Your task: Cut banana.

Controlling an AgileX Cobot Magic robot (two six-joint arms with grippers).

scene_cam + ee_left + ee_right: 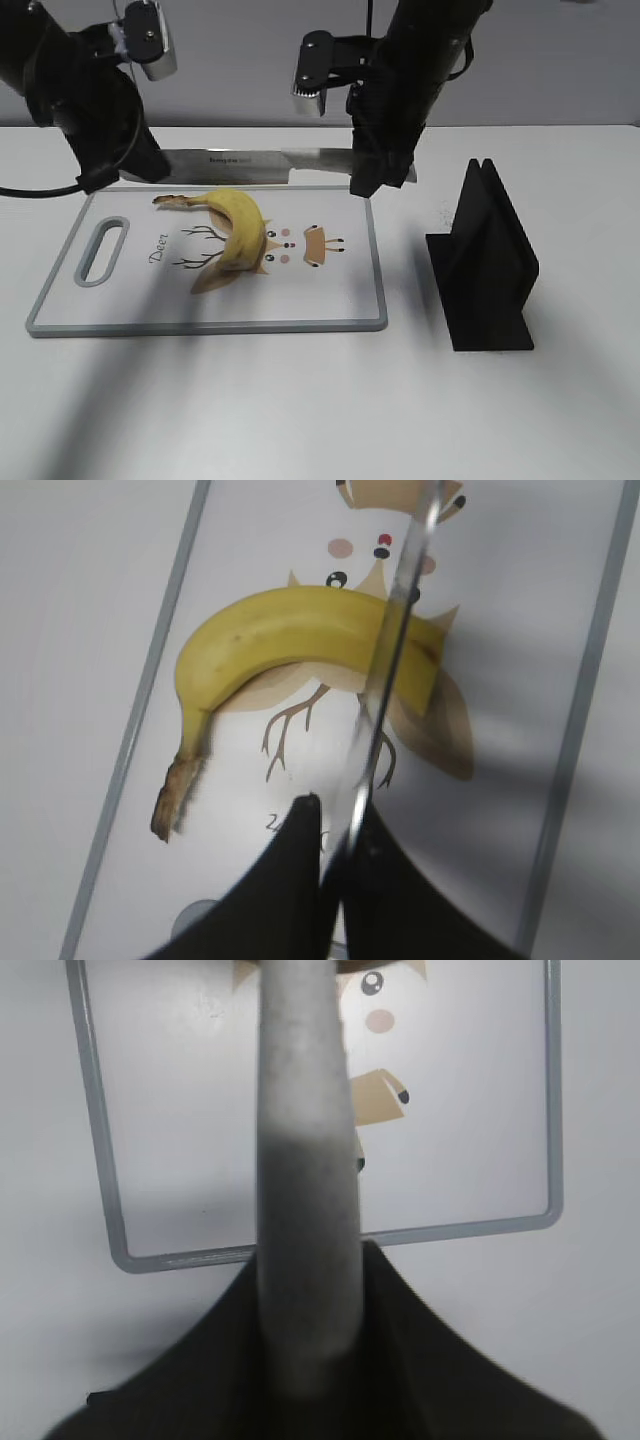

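A yellow banana [240,225] lies curved on the white cutting board [330,290] with a deer drawing. A long knife [260,165] hangs level over the board's far side, held at both ends. My left gripper [135,165] is shut on the blade's tip end. My right gripper [372,170] is shut on the grey handle [300,1160]. In the left wrist view the blade [395,640] shows edge-on between the jaws [340,825] and crosses over the banana [290,630] near its blunt end. The knife looks raised clear of the banana.
A black knife stand [485,265] stands on the white table right of the board. The board has a handle slot [100,250] at its left end. The board's grey rim [330,1235] shows in the right wrist view.
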